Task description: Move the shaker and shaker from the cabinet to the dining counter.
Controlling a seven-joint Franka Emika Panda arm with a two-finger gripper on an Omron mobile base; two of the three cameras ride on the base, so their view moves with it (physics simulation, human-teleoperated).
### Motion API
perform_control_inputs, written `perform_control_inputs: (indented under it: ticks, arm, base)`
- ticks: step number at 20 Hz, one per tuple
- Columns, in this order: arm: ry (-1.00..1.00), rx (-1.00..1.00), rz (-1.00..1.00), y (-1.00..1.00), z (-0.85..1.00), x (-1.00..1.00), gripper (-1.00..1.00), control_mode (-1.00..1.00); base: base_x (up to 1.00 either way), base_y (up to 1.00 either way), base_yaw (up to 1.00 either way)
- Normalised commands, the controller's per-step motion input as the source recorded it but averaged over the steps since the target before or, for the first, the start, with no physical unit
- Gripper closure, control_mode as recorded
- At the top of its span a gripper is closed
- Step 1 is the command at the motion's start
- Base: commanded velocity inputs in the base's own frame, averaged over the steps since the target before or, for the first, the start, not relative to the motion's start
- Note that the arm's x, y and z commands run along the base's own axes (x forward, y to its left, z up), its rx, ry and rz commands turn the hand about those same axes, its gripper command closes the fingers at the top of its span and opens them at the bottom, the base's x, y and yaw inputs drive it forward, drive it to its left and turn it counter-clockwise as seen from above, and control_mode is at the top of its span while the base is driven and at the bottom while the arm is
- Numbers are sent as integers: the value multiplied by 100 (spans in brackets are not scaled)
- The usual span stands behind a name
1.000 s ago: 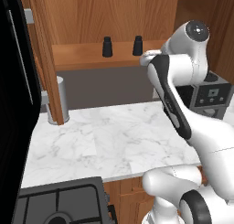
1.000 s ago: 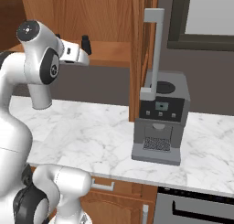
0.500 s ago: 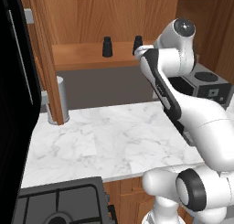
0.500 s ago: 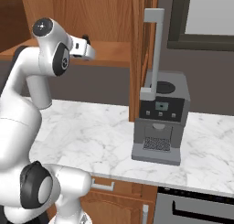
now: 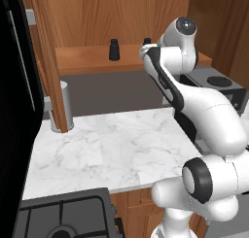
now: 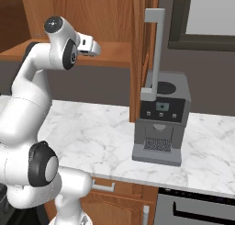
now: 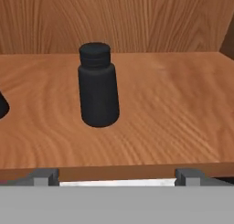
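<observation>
Standing upright on cabinet shelf (image 7: 173,122): black shaker (image 7: 97,85), cap up.

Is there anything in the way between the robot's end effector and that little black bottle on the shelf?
No. In the hand view, bare wooden shelf lies between the open end effector and the black shaker.
</observation>
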Motion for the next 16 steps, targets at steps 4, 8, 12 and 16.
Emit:
perform_control_inputs:
  ticks: [4,8,12,16]
  arm:
    - [0,0,0,3,0,36,-100,-100]
    - [0,-2,0,14,0,29,-100,-100]
    - [0,-2,0,17,0,19,-100,-100]
    - [1,0,0,5,0,32,-100,-100]
  base:
    - [0,0,0]
    - [0,0,0]
    - [0,0,0]
    - [0,0,0]
